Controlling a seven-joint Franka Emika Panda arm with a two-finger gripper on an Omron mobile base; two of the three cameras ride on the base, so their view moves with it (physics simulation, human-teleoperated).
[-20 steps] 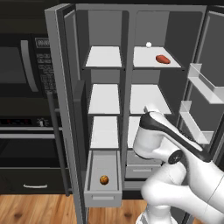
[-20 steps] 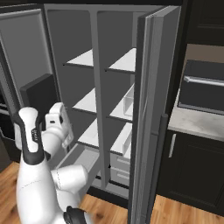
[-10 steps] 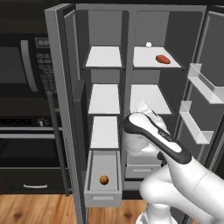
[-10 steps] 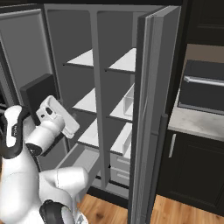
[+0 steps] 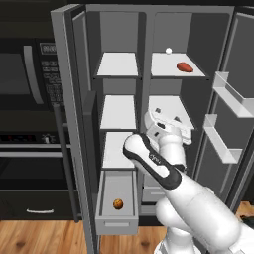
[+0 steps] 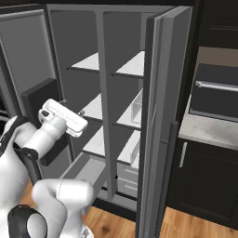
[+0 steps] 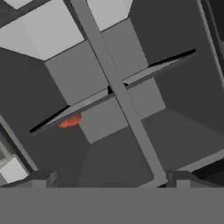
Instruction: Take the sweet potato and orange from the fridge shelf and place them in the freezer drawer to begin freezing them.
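The sweet potato (image 5: 184,67), a reddish oblong, lies on the fridge's top right shelf; it also appears as a reddish blob at the shelf edge (image 7: 70,121) in the hand view. The orange (image 5: 118,204) sits inside the open freezer drawer (image 5: 116,226) at the fridge's lower left. My gripper (image 5: 168,122) hovers in front of the middle right shelf, well below the sweet potato and above the drawer. It is open with nothing between its fingertips (image 7: 41,177). From the other side, the gripper (image 6: 64,117) points into the fridge.
A tiny white ball (image 5: 168,50) rests behind the sweet potato. The left fridge door (image 5: 74,124) and the right door with bins (image 5: 230,99) flank the opening. A black oven stack (image 5: 25,99) stands to the left, and a counter (image 6: 209,132) to the right.
The arm's elbow has swung to the left and the hand has risen a little and tipped upward, still open. The orange and sweet potato have not moved.
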